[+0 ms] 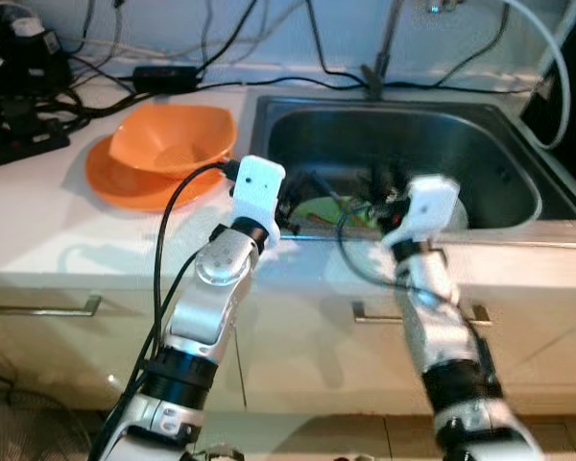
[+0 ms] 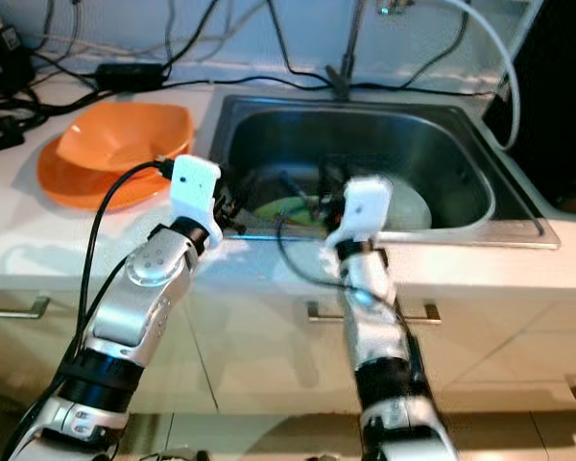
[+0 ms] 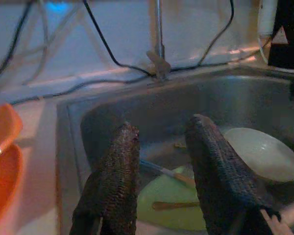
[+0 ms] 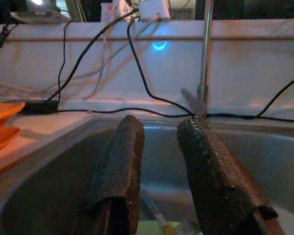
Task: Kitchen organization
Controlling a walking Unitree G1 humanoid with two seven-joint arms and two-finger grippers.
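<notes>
Our left gripper (image 3: 161, 181) sits at the front edge of the sink (image 1: 499, 144), fingers parted with a clear gap, nothing between them. Our right gripper (image 4: 159, 181) is just beside it over the same edge, also parted and empty.

Past the left fingers (image 3: 115, 181), in the basin: 1 green plate (image 3: 169, 203) with 1 thin wooden utensil lying on it, 1 knife-like utensil (image 3: 164, 171) leaning across its rim, and 1 white plate (image 3: 262, 154) next to it, tilted against the sink wall. Any other utensils in there are too dark to count.

On the counter (image 1: 38, 230) to the left, well apart from the sink: 2 orange dishes, 1 orange bowl (image 1: 173, 139) stacked on 1 orange plate (image 1: 125, 182). Behind them, black cables and a power strip (image 1: 19, 134) along the wall. 1 faucet (image 1: 376, 58) stands at the back of the sink.

We judge the task as early: dishes sit in the sink, nothing is gripped. Left to do: grasp and move the sink items.
</notes>
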